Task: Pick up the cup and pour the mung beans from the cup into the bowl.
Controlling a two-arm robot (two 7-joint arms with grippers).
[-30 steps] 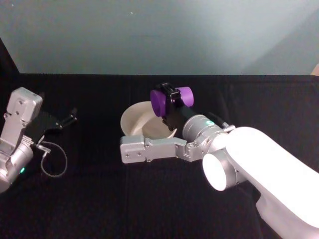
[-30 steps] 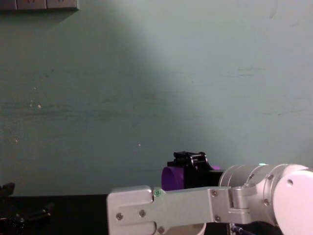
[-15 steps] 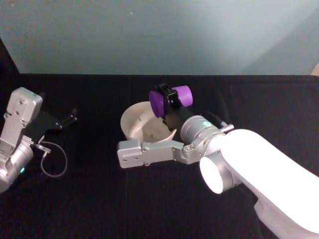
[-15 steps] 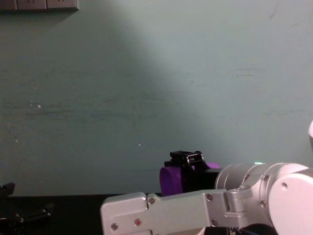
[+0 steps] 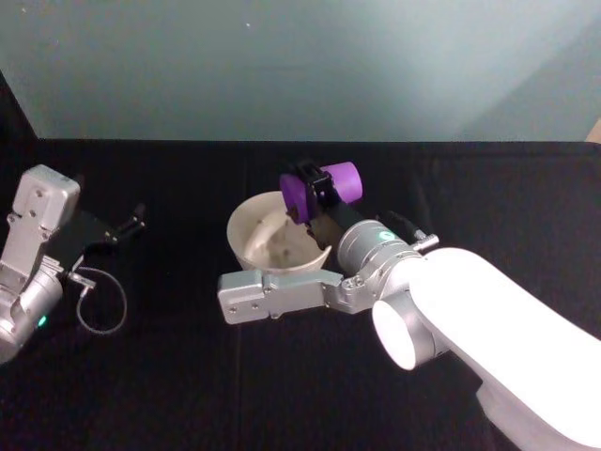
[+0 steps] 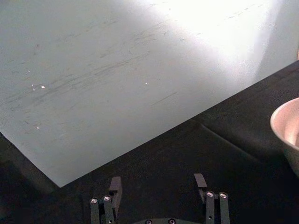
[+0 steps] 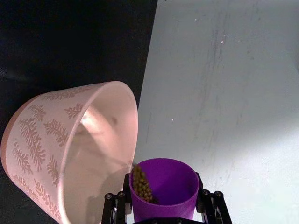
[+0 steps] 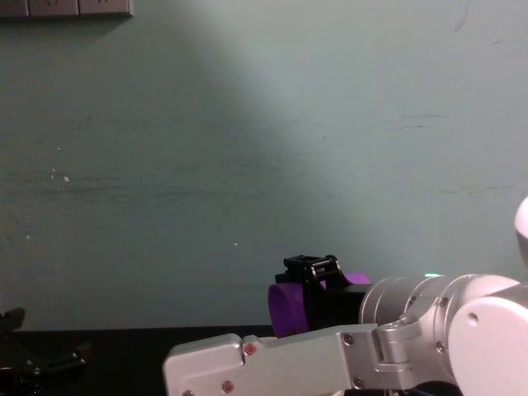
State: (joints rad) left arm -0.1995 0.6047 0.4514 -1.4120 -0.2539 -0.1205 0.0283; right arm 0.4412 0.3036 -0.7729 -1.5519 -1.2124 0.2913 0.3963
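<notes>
Head view shows the right claw (image 5: pixel 317 191) hugging the cup (image 5: pixel 346 178) tight and holding it tipped on its side just above the far edge of the bowl (image 5: pixel 240 246), so the mung beans (image 7: pixel 140 184) can slide down into it. The beans are piled at the cup's lip, so I think the pour is only partly done. The left claw (image 5: pixel 131 224) sits wide and empty, well to the left of the bowl, out of the way.
</notes>
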